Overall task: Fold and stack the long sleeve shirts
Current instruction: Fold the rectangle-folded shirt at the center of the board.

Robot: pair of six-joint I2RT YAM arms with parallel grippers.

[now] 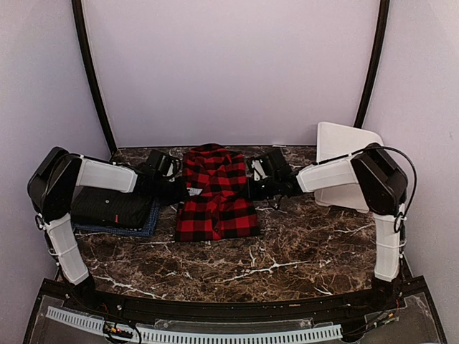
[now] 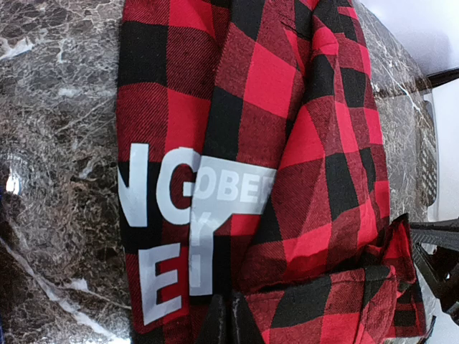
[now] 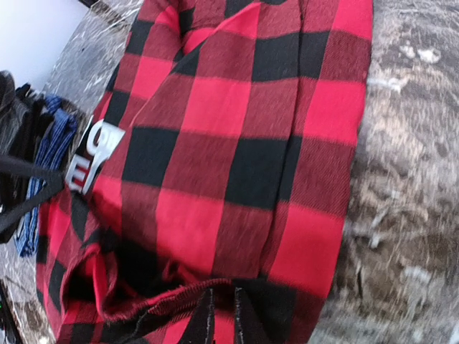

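The red-and-black checked shirt (image 1: 215,195) lies partly folded at the table's middle, its white block letters (image 2: 172,215) showing on the checks. My left gripper (image 1: 188,190) presses at its left edge, and its fingers (image 2: 231,319) are shut on the cloth there. My right gripper (image 1: 248,189) is at the shirt's right edge, shut with a raised hem of the checked cloth (image 3: 172,297) between its fingers (image 3: 221,319). A folded black shirt with a small red tag (image 1: 111,206) rests on a blue shirt (image 1: 147,228) at the left.
A white plastic basket (image 1: 344,147) stands at the back right, behind the right arm. The dark marble table (image 1: 287,251) runs to a black front rail. Purple walls close in the sides and back.
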